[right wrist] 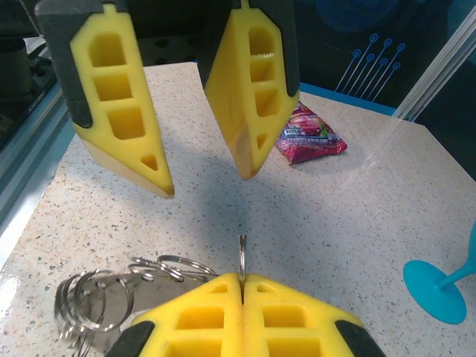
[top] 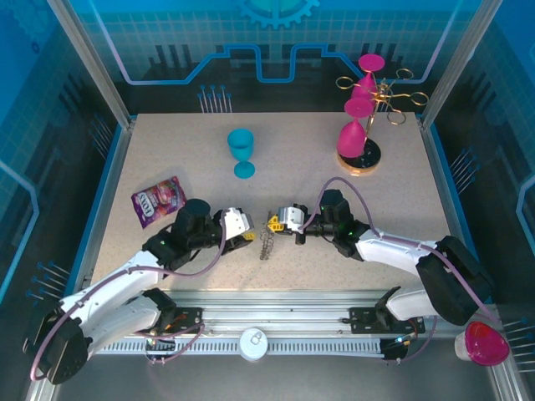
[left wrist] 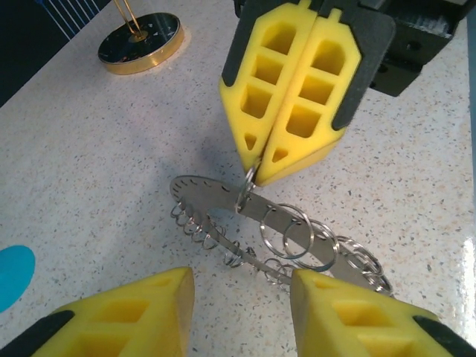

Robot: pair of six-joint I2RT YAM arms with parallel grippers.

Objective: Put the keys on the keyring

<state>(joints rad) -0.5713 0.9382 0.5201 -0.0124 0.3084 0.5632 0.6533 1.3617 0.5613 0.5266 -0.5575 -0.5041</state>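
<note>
The keyring (left wrist: 223, 201) is a thin metal band hung with several small split rings, hanging from my right gripper above the speckled table (top: 167, 150); it is also visible as the keyring (top: 267, 246) between the two grippers. My right gripper (left wrist: 256, 175) is shut on one small ring at the band's end, which stands upright in the right gripper (right wrist: 242, 277). My left gripper (left wrist: 242, 297) is open, its yellow fingertips (left wrist: 149, 297) well above the table just short of the band's near side, nothing between them. It faces the right gripper as the left gripper (right wrist: 207, 182). The keys are out of view.
A blue goblet (top: 242, 150) stands at mid-table. A purple candy bag (top: 159, 200) lies at the left. The gold rack (top: 361, 159) with pink goblets is at the back right. Another pink goblet (top: 485, 342) lies off the table at the near right.
</note>
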